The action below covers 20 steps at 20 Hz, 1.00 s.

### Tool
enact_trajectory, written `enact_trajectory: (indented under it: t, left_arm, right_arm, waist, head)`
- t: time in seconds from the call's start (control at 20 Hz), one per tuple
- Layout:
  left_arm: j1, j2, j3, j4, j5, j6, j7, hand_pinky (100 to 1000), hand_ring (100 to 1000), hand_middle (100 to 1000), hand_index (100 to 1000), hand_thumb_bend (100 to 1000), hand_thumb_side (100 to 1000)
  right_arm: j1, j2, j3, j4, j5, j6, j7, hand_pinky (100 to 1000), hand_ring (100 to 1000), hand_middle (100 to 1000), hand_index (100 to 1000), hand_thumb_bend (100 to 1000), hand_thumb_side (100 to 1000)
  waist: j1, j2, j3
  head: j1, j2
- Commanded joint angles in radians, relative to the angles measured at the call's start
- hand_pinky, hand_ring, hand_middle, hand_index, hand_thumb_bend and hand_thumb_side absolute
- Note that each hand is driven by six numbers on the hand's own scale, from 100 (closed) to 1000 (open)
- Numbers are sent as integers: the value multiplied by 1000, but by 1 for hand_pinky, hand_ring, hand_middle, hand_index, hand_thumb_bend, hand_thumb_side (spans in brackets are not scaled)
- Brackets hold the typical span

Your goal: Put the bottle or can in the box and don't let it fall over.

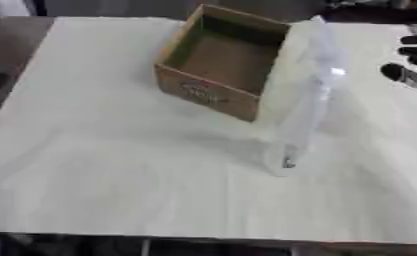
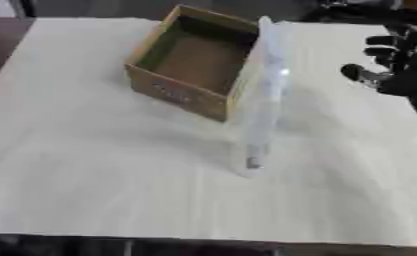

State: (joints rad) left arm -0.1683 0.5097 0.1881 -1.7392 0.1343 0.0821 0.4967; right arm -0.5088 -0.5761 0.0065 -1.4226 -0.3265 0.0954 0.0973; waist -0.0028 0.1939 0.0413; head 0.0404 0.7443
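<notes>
Both views are soft and blurred throughout. Even, fairly bright light washes the pale table [image 1: 89, 165]. The clear bottle [image 2: 262, 95] smears, with one small glint and a faint shadow.

Clear plastic bottle [image 2: 262, 95]: tall, slim, standing upright on the table, leaning slightly in view, just beside the right side of the box. Cardboard box [image 2: 197, 62]: brown, open-topped, nothing visible inside, set askew, with a blurred printed mark on its near wall.

Both blurry head views look down, sharing seemingly the whole table [image 1: 115, 165].
</notes>
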Motion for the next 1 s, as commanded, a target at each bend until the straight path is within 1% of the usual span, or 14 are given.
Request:
enact_trajectory:
  t: [0.05,0.4,0.55,0.75,1.0]
  left_arm:
    - [-6,21,8,-18,2,-4,0,831,744,706,783,927,134]
    - [0,22,11,-19,2,-5,1,831,744,707,784,926,132]
    - [0,22,11,-19,2,-4,0,832,745,708,787,925,133]
    - [2,22,12,-18,2,-3,0,832,744,708,787,924,135]
    - [1,22,12,-19,5,-3,0,831,739,708,790,924,134]
  right_arm:
    - [-11,-22,-10,-10,5,-4,11,977,853,779,990,626,100]
    - [-9,-27,-8,-12,8,-5,17,977,854,781,991,622,100]
    - [1,-42,9,-23,23,-4,44,980,861,788,995,619,109]
    - [32,-70,26,-73,44,-20,94,982,863,789,997,617,108]
    - [77,-93,44,-154,22,-28,132,983,861,793,1000,618,100]
  waist:
    - [1,-19,-2]
    - [3,-19,-4]
    - [4,-18,-5]
    - [5,-17,-7]
    - [6,-16,-11]
  head:
    - [-7,-12]
    - [-9,-12]
    - [-9,-12]
    - [-7,-11]
    - [-6,-12]
